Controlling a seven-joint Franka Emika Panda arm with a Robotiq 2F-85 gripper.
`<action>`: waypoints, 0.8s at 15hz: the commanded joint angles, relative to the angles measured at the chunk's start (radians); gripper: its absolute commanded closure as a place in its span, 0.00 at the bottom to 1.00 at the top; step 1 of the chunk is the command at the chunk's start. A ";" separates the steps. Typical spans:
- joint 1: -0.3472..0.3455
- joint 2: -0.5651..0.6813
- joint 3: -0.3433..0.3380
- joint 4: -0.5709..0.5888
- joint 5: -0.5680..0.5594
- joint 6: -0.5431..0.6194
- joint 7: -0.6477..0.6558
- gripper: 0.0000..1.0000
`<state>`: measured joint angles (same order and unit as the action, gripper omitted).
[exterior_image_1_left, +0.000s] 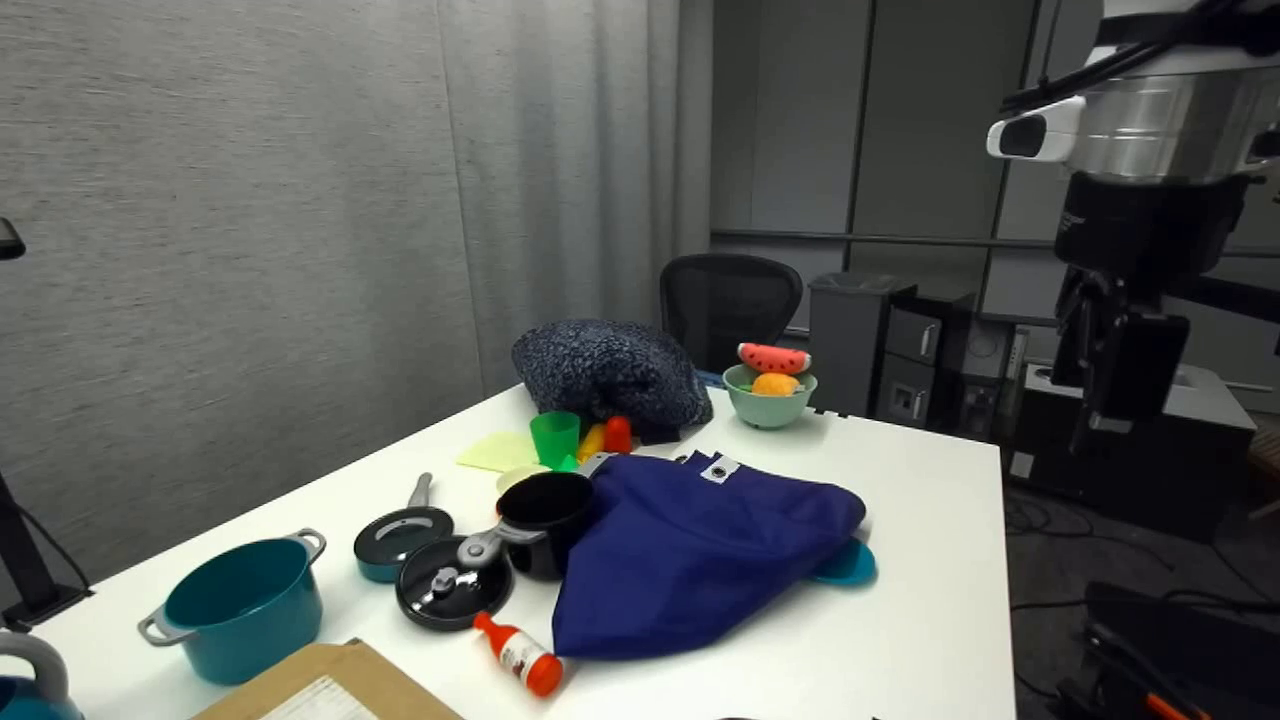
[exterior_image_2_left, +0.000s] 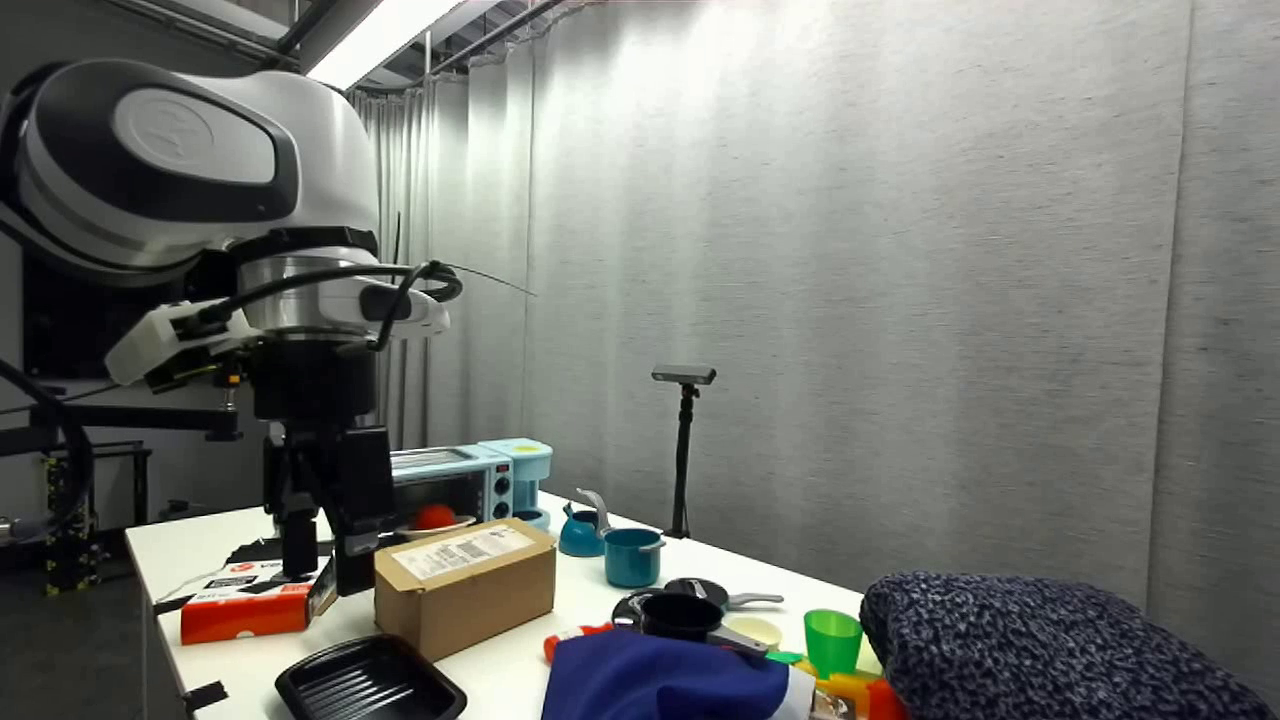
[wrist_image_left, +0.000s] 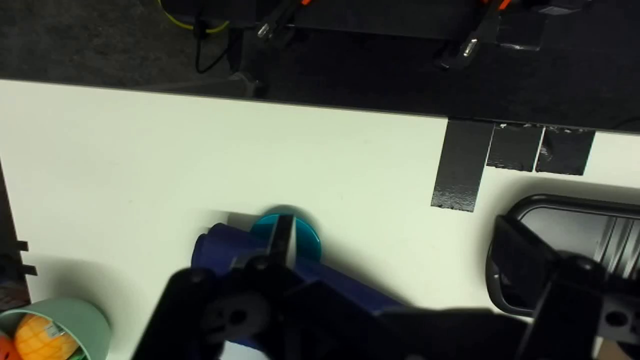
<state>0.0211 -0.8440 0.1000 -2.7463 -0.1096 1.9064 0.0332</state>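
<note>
Below the wide-parted hand (wrist_image_left: 395, 232): blue cloth (exterior_image_1_left: 690, 560) to 1 side; black tray (exterior_image_2_left: 370, 682) opposite

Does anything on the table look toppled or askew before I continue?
The red bottle lies on its side rather than upright, beside the rumpled blue cloth, which partly hides a teal item. No spill shows.

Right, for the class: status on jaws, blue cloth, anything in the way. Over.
Jaws open, empty. Blue cloth lies partly over a teal piece. Possible obstacle: black pot close beside the cloth.
</note>
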 joint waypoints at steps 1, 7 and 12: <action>0.009 0.001 -0.008 0.002 -0.006 -0.003 0.006 0.00; 0.015 0.005 -0.017 0.002 0.016 0.061 0.013 0.00; 0.024 0.009 -0.030 0.002 0.095 0.090 0.033 0.00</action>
<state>0.0227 -0.8383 0.0911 -2.7462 -0.0624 1.9847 0.0444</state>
